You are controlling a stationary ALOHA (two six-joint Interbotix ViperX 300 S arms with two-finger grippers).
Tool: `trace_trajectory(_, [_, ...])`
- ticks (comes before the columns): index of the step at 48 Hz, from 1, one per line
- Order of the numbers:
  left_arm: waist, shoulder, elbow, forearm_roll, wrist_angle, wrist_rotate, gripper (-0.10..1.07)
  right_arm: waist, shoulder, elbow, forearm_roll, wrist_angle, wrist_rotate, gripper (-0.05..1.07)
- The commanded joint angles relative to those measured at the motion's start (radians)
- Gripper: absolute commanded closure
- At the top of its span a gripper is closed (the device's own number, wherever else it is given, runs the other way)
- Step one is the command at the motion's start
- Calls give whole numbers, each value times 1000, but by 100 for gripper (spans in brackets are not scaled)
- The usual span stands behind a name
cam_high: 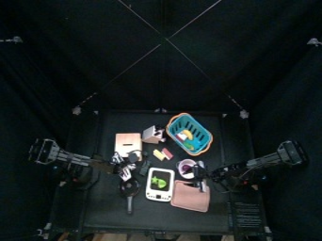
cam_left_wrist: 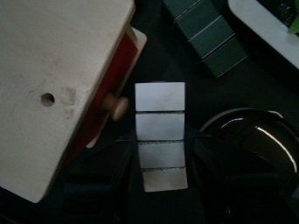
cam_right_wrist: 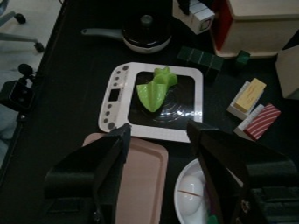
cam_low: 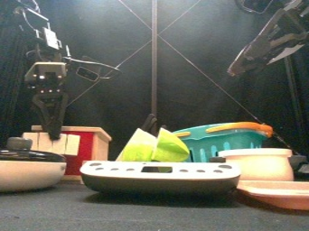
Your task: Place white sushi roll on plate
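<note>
The counter (cam_high: pixel 107 212) fills the middle of the top view and is crowded, so each hand has little free room. The wooden box (cam_low: pixel 75 140) stands at the left of the front view. The white tray (cam_right_wrist: pixel 193 92) holding a green item (cam_right_wrist: pixel 155 87) lies in the centre of the right wrist view, probably just a bystander to this task. The teal basket (cam_low: pixel 223 143) sits right of centre in the front view. The pink plate (cam_low: pixel 280 193) lies flat at the lower right there, left bare as the drop-off spot. A dark pan (cam_low: pixel 27 167) sits at the lower left. The white sushi roll (cam_right_wrist: pixel 193 194) is between the left hand's jaws, not yet on the plate. The right hand (cam_right_wrist: pixel 162 131) hovers near the plate with its 2 jaws spread wide and nothing between them, tilted well away from straight down. The left hand (cam_low: pixel 49 126) hangs beside the pan at the left of the front view, its jaws around the roll.
</note>
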Motion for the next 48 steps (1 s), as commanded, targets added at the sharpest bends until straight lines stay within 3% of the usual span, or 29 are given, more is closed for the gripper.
trace_trajectory(1, [-20, -11, -44, 2, 0, 3, 28, -2, -18, -23, 2, -5, 2, 14])
trace_trajectory(13, [-117, -6, -166, 11, 17, 8, 28, -2, -87, -11, 91, 26, 8, 14])
trace_trajectory(22, [-156, 57, -262, 83, 0, 43, 28, -2, -130, 14, 201, 100, 3, 14])
trace_trajectory(38, [-160, 278, -551, 98, -28, 296, 28, -2, -169, -12, 244, 245, 8, 14])
trace_trajectory(48, [-155, 434, -703, 95, -52, 408, 28, -3, -201, -5, 313, 331, 9, 14])
